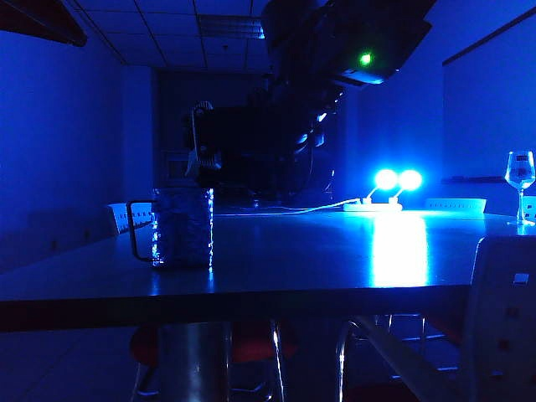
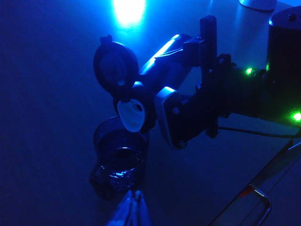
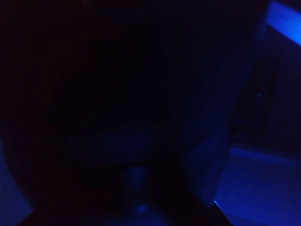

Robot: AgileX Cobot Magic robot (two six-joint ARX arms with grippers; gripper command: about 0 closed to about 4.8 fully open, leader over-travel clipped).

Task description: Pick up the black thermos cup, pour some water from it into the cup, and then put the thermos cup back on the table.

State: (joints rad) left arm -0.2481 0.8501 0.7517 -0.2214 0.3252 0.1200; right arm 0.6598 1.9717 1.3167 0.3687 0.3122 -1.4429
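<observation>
Now right gripper (image 2: 162, 110) clamped on black thermos cup (image 2: 155, 70), tipped, spout just above cup (image 2: 120, 155) on tabletop (image 1: 318, 260). Left gripper (image 2: 133, 209) fingers together, held high away from cup.

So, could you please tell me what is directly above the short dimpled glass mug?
The tilted black thermos cup, spout over the mug, held by the right gripper. No pouring stream discernible.
</observation>
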